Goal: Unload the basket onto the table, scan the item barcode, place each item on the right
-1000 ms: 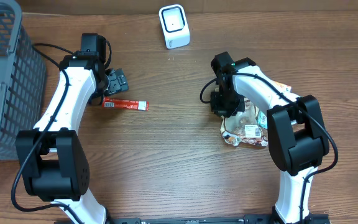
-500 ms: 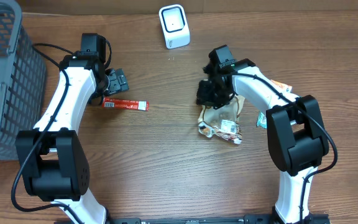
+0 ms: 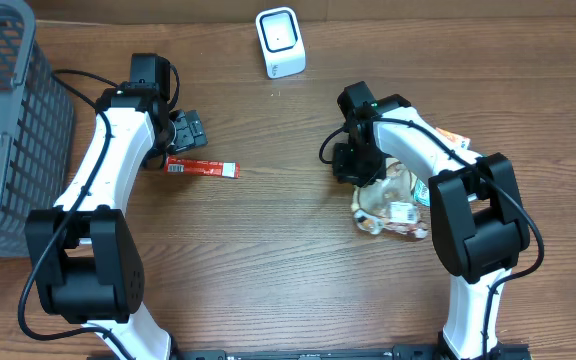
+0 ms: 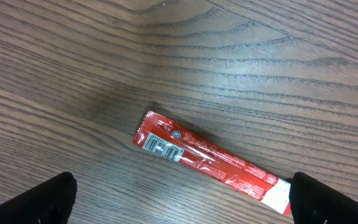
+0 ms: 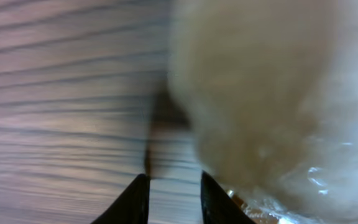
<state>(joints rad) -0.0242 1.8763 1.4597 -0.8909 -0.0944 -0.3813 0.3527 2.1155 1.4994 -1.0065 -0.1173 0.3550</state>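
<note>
Wood bench [image 3: 268, 280], scanner [image 3: 280, 42] mid far edge. Crinkly bag [image 3: 388, 205] toward right edge, just right of right claw [image 5: 174, 198]. Its jaws are barely parted, nothing pinched. Left claw [image 4: 185, 202] gaping, empty, over red stick packet [image 4: 210, 163].

Shop checkout setup, barcode scanner [image 3: 280, 42], shopping basket [image 3: 8, 120], wooden table [image 3: 268, 270]

Left arm [image 3: 116, 160] reaches forward with the elbow bent and the wrist tipped down; left gripper [image 4: 182, 202] jaws spread wide. Right arm [image 3: 423, 140] folds inward toward the middle; right gripper [image 5: 173, 198] points down, as I read it, fingers parted only narrowly.
</note>
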